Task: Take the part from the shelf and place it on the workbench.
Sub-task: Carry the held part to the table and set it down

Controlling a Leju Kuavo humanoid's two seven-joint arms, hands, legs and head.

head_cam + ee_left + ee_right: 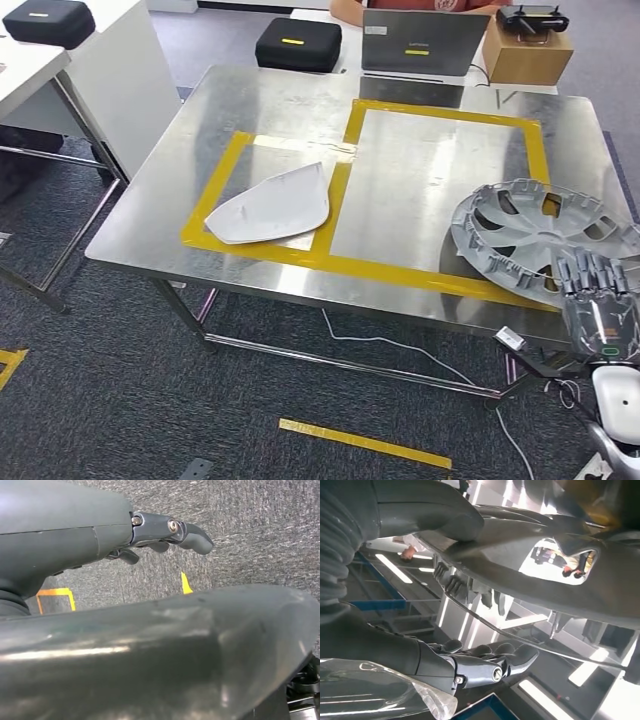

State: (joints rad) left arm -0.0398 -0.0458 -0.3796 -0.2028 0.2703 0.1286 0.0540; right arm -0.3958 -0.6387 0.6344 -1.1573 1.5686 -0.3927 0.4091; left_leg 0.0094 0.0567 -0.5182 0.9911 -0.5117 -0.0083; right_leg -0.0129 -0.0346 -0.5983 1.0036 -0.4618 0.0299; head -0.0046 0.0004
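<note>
The robot stood at the near right corner of the steel tabletop (249,100), and the step in hand was the placing one: the part, a grey wheel cover (528,235), was at the workbench and lay over the near right part of the big yellow-taped frame (445,115), its near rim reaching to the table edge. The right hand (596,300) was at that near rim, fingers over the top of it; in the right wrist view the thumb lay on one face of the cover and the dark fingers (501,662) curled on the other face, so I judged the hand was clamped on the rim, though I could not tell if the cover already rested with its full weight on the steel. The left hand (166,535) hung beside the body over the carpet, its fingers loosely apart and holding nothing. A white panel (275,205) lay flat in the smaller taped frame on the left, well apart from the cover. The next move, I think, called for lowering the cover flat inside the big frame, then spreading the fingers and drawing the hand back without dragging the rim off the edge.
</note>
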